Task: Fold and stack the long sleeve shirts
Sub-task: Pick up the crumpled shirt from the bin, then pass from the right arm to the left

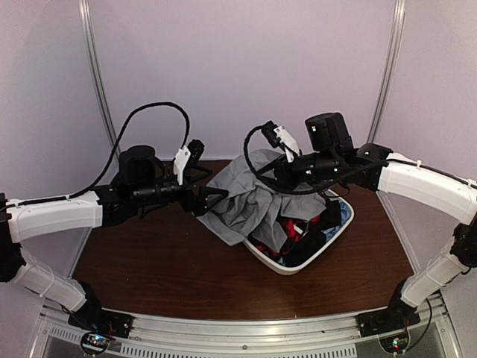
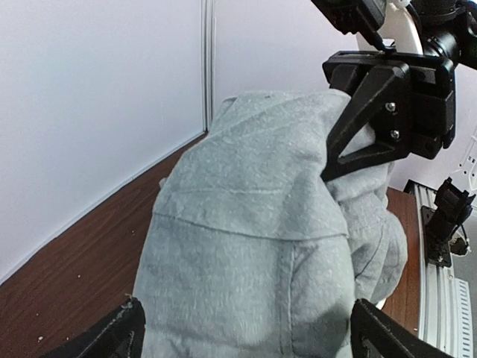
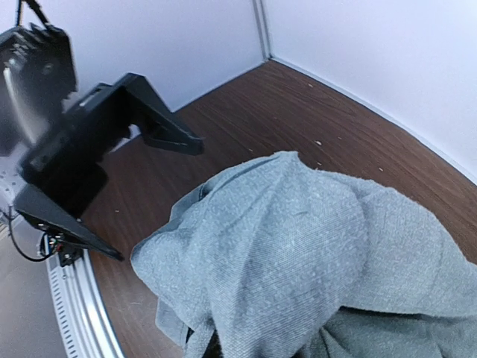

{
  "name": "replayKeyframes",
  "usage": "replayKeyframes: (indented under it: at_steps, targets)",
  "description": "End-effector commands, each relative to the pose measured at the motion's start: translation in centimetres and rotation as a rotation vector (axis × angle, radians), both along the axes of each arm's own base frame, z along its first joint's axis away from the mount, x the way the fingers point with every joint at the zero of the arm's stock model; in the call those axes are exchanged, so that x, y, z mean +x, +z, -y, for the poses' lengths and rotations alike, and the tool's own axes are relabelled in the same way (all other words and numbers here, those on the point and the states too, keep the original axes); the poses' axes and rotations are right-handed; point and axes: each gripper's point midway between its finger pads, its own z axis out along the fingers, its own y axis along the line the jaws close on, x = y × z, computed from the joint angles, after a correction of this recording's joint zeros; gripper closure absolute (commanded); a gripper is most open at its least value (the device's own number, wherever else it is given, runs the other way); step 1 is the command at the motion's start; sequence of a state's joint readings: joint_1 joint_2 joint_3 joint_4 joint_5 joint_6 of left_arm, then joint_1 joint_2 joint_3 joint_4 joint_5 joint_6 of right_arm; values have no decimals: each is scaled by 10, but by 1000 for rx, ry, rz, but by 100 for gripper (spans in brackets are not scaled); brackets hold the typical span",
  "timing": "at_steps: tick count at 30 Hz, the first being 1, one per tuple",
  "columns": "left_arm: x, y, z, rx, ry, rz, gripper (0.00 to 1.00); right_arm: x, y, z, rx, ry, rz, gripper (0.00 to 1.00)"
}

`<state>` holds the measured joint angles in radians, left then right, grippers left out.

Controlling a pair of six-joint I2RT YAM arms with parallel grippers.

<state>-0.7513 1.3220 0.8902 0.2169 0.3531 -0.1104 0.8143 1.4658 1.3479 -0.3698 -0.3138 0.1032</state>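
Soft even light — top view grainy, bowed.

1. Place: a robotics laboratory test cell.
2. Enclosure: plain pale wall panels (image 1: 246, 67) on every visible side, joined by bare metal upright posts (image 1: 95, 74).
3. Desk (image 1: 149, 276): dark wood-grain top, with a slotted aluminium rail (image 1: 246, 328) running along its near edge.
4. Machines: left arm (image 1: 52, 216) and right arm (image 1: 425, 186), white-shelled with black joints, bolted side by side at that rail.
5. Wiring: exposed black cable (image 1: 153, 107) looping loosely above the left arm.
6. Electronics: small lit circuit boards (image 1: 95, 341) at the arm bases.
7. Work material: one white basket (image 1: 346, 220) of mixed garments, with a grey shirt (image 1: 238, 194) held up above it by the right arm.
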Motion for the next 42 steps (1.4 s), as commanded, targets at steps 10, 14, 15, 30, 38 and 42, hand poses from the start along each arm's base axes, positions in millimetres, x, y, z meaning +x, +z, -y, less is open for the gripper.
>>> replayKeyframes:
  at_steps: [10,14,15,30,38,42]
  targets:
    - [-19,49,32,-90,-214,187,8,-58,91,-48,337,411,40,94]
    - [-17,48,35,-92,-219,182,65,-52,91,-47,334,378,35,87]
    - [-15,50,35,-92,-210,184,82,-50,90,-47,330,362,34,87]
    - [-1,177,-48,-317,137,306,100,1,82,45,191,-131,54,0]
    - [9,233,-96,-419,377,333,100,2,62,90,105,-303,65,0]
    - [36,246,-167,-415,738,326,100,7,34,103,12,-372,38,0]
